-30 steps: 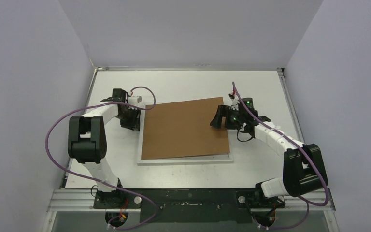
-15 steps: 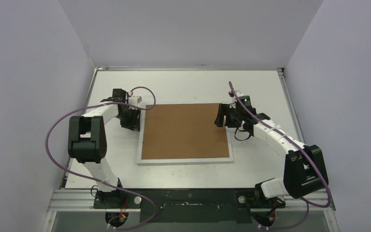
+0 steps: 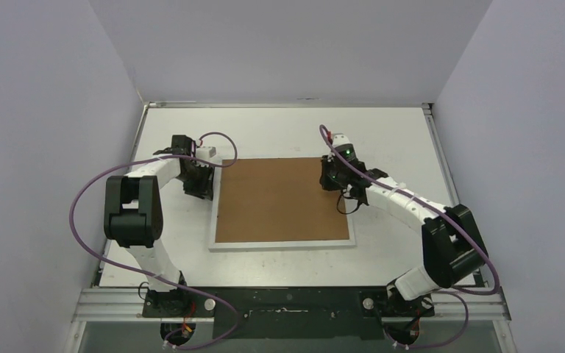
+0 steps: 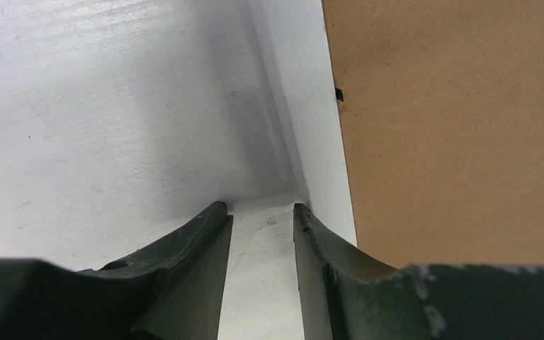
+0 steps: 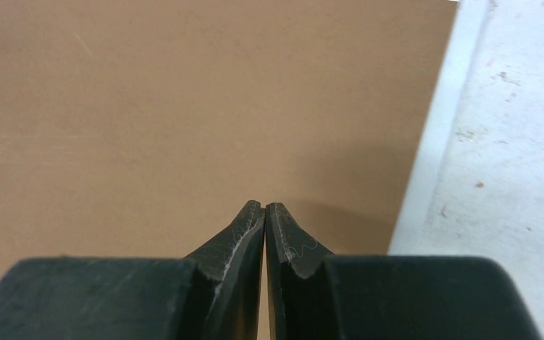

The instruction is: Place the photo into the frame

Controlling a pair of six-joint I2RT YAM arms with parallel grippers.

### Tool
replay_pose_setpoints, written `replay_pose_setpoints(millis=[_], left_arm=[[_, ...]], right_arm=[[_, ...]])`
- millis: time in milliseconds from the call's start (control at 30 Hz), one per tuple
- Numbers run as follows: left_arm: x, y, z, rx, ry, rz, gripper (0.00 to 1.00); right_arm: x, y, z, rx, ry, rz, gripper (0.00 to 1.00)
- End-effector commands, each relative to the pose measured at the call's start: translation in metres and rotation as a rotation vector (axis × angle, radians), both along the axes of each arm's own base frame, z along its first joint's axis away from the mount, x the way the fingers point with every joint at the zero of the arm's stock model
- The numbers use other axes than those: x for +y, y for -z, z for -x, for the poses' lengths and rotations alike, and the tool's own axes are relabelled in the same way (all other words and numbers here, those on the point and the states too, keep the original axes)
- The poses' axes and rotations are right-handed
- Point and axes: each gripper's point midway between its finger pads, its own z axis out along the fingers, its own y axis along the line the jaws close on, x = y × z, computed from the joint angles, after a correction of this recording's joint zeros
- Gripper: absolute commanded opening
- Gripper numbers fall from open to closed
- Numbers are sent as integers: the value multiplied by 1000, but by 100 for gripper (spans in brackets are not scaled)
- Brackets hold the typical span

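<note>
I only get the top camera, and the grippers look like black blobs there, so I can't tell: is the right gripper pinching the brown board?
Observer: No. On the right wrist camera the right gripper is shut on nothing, poised over the brown backing board.
Operator: And the left one?
Observer: Its wrist camera shows the left gripper open, close beside the white frame. I cannot tell whether it touches.
Operator: Anything tiny I'm missing?
Observer: A small dark tab sits at the board's edge, next to the frame.
</note>
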Motion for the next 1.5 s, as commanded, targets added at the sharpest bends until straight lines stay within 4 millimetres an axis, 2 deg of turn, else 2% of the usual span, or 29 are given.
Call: replay_pose_setpoints(millis=[0,167,367,800,967,1033,1100,1233,1333,1467], left_arm=[[-14,-10,-8,-18,17,56,36],[-14,-11,-9,-19,17,55,36],[-14,-13,-9,-20,18,55,36],[-14,-13,-11,-18,20,56,36],[-14,-13,-10,-15,20,54,36],[-14,-15,-10,-15,20,57,36],[-14,-18,-11,-19,24,56,36],[-9,-27,-14,-31,23,56,36],[-5,-34,-16,-37,16,60,36],[-5,-38,-16,-41,19,63,36]], right_arm=[[19,-4,-20,-75,10,53,7],[37,24,-10,-30,-20,97,5],[46,53,6,24,-39,132,5],[36,94,35,102,-18,141,5],[35,102,41,118,-24,134,5],[40,97,39,115,-38,124,5],[47,79,30,96,-55,99,5],[56,16,-6,-7,-53,0,13],[39,-14,-36,-72,0,2,13],[-6,-20,-67,-111,143,110,12]])
